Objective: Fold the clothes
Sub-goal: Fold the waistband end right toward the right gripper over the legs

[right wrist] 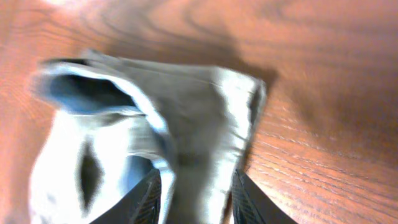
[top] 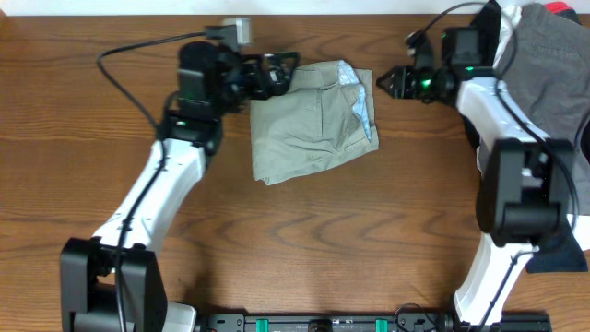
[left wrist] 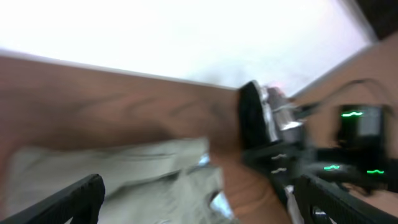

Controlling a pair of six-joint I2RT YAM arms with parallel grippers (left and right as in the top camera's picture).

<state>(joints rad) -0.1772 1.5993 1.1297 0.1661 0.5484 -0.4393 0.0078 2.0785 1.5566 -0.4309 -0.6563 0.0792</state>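
Shorts (top: 309,124) folded, grey garments (top: 551,57) seemingly heaped right

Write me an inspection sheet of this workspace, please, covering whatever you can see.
Surface: wooden table, brown grain.
Job's things: khaki shorts, folded, lying flat at centre back.
Clutter: pile of clothes, grey on top, at the far right edge.
Grippers: left gripper open at the shorts' top left corner; right gripper open, just right of the shorts.
Cables: black cable loops over the table by the left arm.
Surroundings: bright white area beyond the table's far edge, blurred.
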